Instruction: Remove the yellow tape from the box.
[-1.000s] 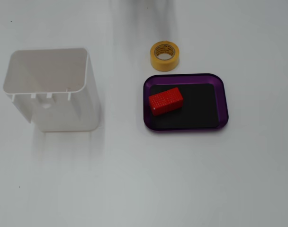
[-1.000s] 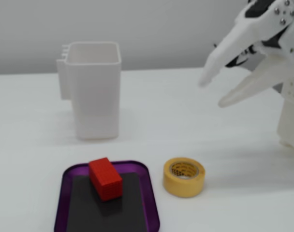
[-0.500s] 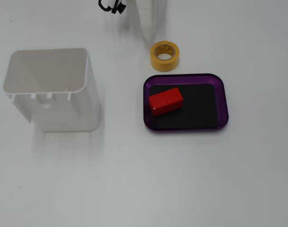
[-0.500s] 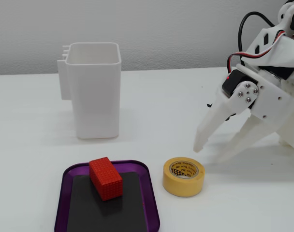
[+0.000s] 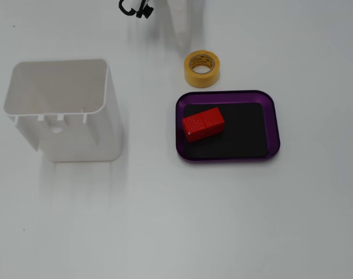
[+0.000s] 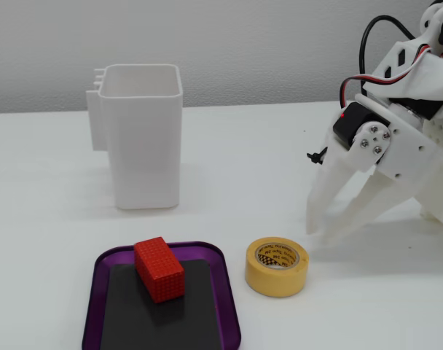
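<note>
The yellow tape [image 5: 201, 68] lies flat on the white table, just outside the far rim of the purple box [image 5: 276, 125]. In a fixed view the tape [image 6: 277, 266] sits to the right of the box [image 6: 232, 306]. A red block [image 5: 203, 124] lies in the box's left half on the black bottom. My gripper [image 6: 323, 235] hovers just right of the tape, fingertips near the table, slightly open and empty. In a fixed view from above, only its white fingers [image 5: 183, 32] show, beyond the tape.
A tall white plastic bin [image 5: 63, 107] stands left of the box; it is also seen behind the box [image 6: 141, 142]. The arm's body and cables [image 6: 414, 109] fill the right side. A black part [image 5: 136, 8] shows at the top edge.
</note>
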Tool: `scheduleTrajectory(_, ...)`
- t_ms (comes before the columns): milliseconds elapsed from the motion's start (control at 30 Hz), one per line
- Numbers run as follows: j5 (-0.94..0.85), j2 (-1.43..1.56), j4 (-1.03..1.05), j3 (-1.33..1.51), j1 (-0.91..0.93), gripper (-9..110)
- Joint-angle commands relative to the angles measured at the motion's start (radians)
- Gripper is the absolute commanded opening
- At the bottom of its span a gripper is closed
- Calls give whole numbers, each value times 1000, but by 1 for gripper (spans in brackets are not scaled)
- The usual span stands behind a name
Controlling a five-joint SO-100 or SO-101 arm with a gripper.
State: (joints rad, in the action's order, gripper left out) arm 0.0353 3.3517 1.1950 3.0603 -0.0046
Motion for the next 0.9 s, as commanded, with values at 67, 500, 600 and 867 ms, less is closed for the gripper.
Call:
scheduleTrajectory(67, -8, 98, 0, 8, 8, -1)
scheduleTrajectory(500, 54, 97, 29, 6, 8, -1)
scheduleTrajectory(600, 54, 97, 28, 6, 8, -1)
scheduleTrajectory(867, 55, 100, 18, 6, 0, 0)
